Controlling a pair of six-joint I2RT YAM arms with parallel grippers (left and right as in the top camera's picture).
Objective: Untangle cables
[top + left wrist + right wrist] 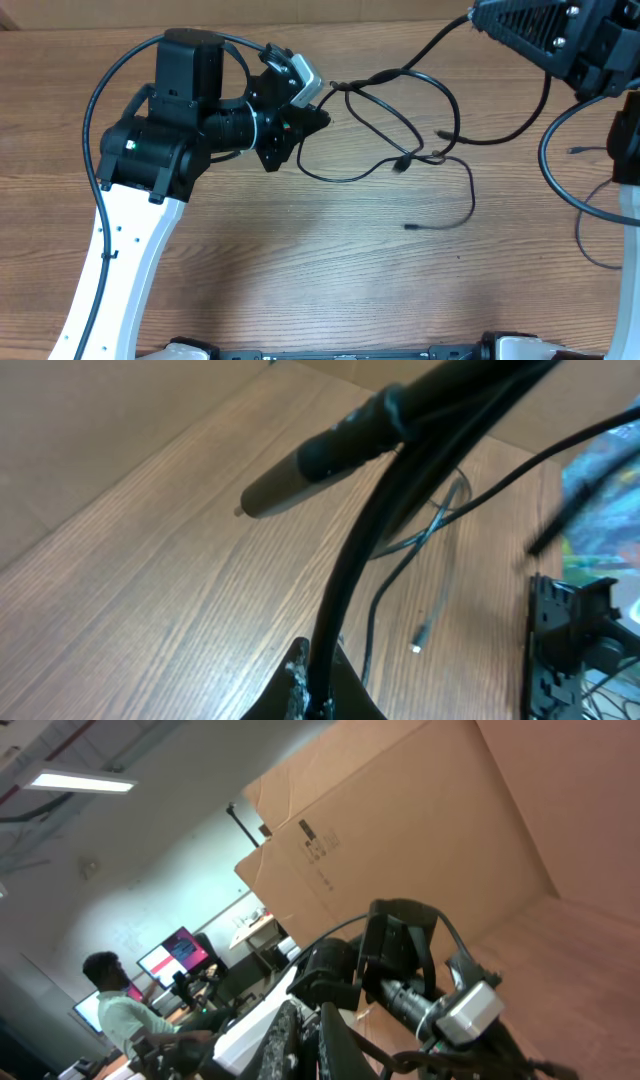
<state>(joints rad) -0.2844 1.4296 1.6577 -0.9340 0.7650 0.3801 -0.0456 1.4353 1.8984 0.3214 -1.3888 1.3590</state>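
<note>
Over the table [300,270], left end effector [322,115] turned sideways, clamping cables [471,195]

Cables [457,112] lie right of left pincer [322,116] (touching).

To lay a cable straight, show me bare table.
Bare wood: the near centre, between the left arm and the loose plug; also the far left corner. Crowded: the cables between left gripper and right arm.

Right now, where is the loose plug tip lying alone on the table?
In the overhead view, the plug tip lies on the bare table, at the far right.
</note>
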